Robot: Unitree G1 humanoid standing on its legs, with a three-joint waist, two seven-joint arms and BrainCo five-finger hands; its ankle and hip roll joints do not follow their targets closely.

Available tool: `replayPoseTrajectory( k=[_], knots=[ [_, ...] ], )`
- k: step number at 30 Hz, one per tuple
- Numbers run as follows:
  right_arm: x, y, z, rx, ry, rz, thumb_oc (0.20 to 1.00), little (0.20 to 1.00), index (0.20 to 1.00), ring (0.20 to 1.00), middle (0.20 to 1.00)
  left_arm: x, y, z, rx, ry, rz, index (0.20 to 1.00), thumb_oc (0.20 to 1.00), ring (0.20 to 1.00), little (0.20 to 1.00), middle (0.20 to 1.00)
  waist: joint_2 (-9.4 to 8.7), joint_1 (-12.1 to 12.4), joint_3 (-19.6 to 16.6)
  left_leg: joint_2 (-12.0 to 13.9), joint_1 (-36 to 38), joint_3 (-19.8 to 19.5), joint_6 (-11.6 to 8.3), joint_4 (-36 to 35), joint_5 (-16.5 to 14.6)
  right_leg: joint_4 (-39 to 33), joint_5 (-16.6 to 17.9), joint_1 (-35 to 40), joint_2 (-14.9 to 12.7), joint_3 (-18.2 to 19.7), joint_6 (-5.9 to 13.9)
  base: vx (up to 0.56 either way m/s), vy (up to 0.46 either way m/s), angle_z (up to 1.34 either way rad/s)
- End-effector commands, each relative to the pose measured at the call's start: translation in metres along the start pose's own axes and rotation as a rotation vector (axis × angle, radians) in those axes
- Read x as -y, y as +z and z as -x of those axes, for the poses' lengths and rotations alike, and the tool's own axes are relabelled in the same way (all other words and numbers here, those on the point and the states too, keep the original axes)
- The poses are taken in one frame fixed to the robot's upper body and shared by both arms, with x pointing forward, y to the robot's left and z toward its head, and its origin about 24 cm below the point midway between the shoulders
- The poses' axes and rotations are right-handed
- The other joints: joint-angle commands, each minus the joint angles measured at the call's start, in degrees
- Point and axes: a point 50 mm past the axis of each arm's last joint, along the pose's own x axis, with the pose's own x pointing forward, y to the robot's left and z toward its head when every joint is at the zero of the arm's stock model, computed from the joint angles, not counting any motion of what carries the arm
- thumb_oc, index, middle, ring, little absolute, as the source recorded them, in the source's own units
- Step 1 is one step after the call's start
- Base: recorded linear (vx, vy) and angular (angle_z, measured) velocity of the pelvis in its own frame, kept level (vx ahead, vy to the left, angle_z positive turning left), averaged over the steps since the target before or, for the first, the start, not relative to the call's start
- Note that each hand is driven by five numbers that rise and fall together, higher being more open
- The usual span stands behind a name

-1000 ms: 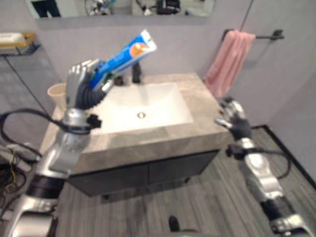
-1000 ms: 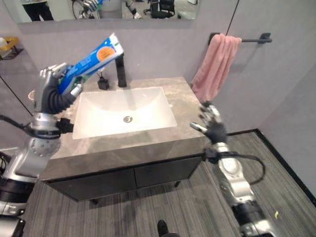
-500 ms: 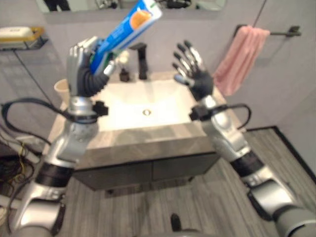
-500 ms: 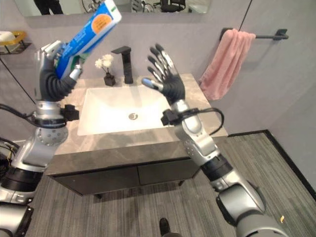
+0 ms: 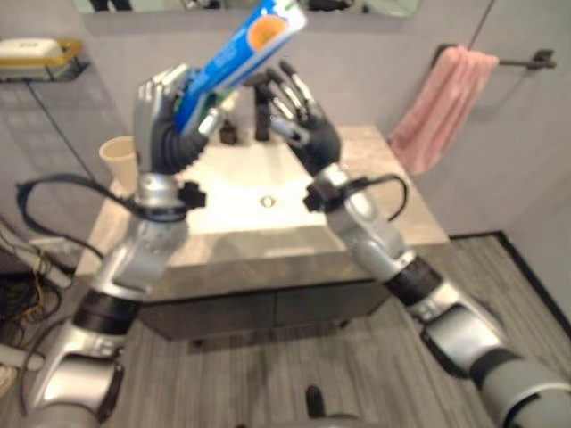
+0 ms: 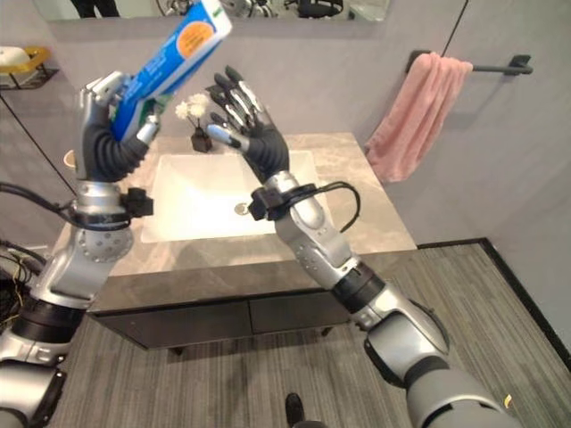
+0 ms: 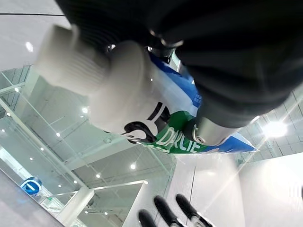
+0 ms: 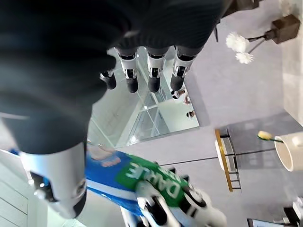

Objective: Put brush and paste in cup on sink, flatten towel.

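The left hand (image 6: 107,134) holds the blue toothpaste tube (image 6: 169,58) raised above the sink (image 6: 192,192), its fingers (image 5: 156,94) clamped round the tube's lower end, cap down. The right hand (image 6: 259,143) is lifted just beside the tube, its fingers (image 6: 234,94) straight and spread apart, holding nothing. A beige cup (image 5: 119,160) stands on the desk (image 6: 357,192) left of the sink. The pink towel (image 6: 419,111) hangs bunched on its wall bar (image 6: 500,66).

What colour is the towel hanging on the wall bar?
The towel is pink, clearest in the right eye view.
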Motion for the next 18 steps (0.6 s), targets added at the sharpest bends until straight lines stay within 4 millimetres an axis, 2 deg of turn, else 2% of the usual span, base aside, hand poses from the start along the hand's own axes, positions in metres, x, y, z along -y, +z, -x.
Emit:
replayPoseTrajectory(
  k=[1, 10, 13, 18],
  knots=[
    [-0.015, 0.037, -0.030, 0.145, 0.058, -0.024, 1.000, 1.000, 1.000, 1.000, 1.000, -0.009, 0.028, -0.039, 0.173, 0.105, 0.024, 0.200, 0.200, 0.200, 0.200, 0.200, -0.71, 0.45, -1.06, 1.24, 2.79, -1.87, 0.95, 0.78, -5.06, 0.33, -8.45, 6.46, -0.69, -0.95, 0.37, 0.00, 0.000, 0.00],
    [-0.023, 0.038, -0.032, 0.158, 0.082, -0.024, 1.000, 1.000, 1.000, 1.000, 1.000, 0.003, 0.040, -0.035, 0.216, 0.050, 0.063, 0.200, 0.200, 0.200, 0.200, 0.200, -0.29, 0.39, -1.43, 1.20, 3.10, -1.82, 1.02, 0.78, -5.23, 0.33, -8.53, 6.68, -0.54, -0.87, 0.35, 0.00, 0.000, 0.00],
    [-0.028, 0.046, -0.031, 0.187, 0.118, -0.012, 1.000, 1.000, 1.000, 1.000, 1.000, 0.010, 0.040, -0.024, 0.195, 0.013, 0.089, 0.200, 0.200, 0.200, 0.200, 0.200, -0.27, 0.34, -1.39, 1.23, 3.25, -1.75, 1.06, 0.78, -5.26, 0.33, -8.54, 6.77, -0.56, -0.98, 0.23, 0.00, 0.000, 0.00],
    [-0.031, 0.054, -0.029, 0.220, 0.136, 0.006, 1.000, 1.000, 1.000, 1.000, 1.000, 0.010, 0.037, -0.012, 0.166, -0.006, 0.105, 0.200, 0.200, 0.200, 0.200, 0.200, -0.30, 0.37, -1.35, 1.18, 3.26, -1.91, 1.19, 0.78, -5.35, 0.33, -8.54, 6.80, -0.58, -1.11, 0.22, 0.00, 0.000, 0.00]
  ],
)
